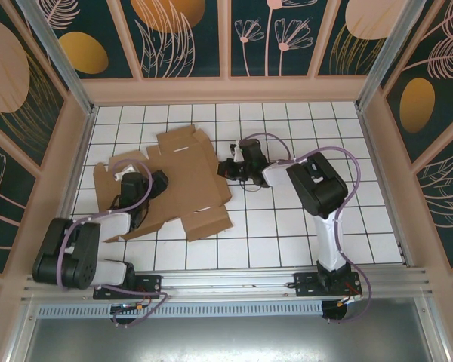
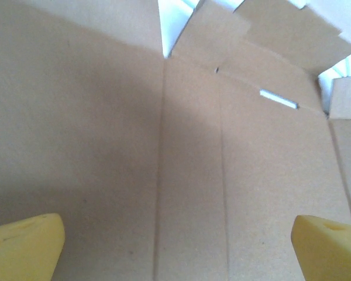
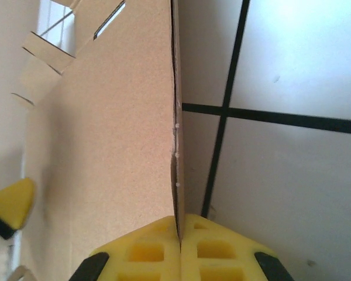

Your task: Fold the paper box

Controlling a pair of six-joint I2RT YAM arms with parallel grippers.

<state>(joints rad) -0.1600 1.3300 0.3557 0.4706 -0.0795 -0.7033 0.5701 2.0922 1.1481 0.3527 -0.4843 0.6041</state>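
Note:
The paper box (image 1: 189, 181) lies unfolded and mostly flat on the white tiles, brown, with flaps and slots around its edges. My left gripper (image 1: 152, 187) hovers over the box's left half. In the left wrist view it (image 2: 178, 240) is open, its yellow fingertips (image 2: 23, 243) far apart over the bare cardboard (image 2: 222, 146). My right gripper (image 1: 228, 169) is at the box's right edge. In the right wrist view it (image 3: 179, 225) is shut on that thin cardboard edge (image 3: 176, 146), which stands lifted off the floor.
The white tiled floor (image 1: 302, 226) stretches to the right of the box and in front of it. Wooden-framed patterned walls (image 1: 226, 89) close in the back and sides. An aluminium rail (image 1: 234, 283) carries both arm bases at the near edge.

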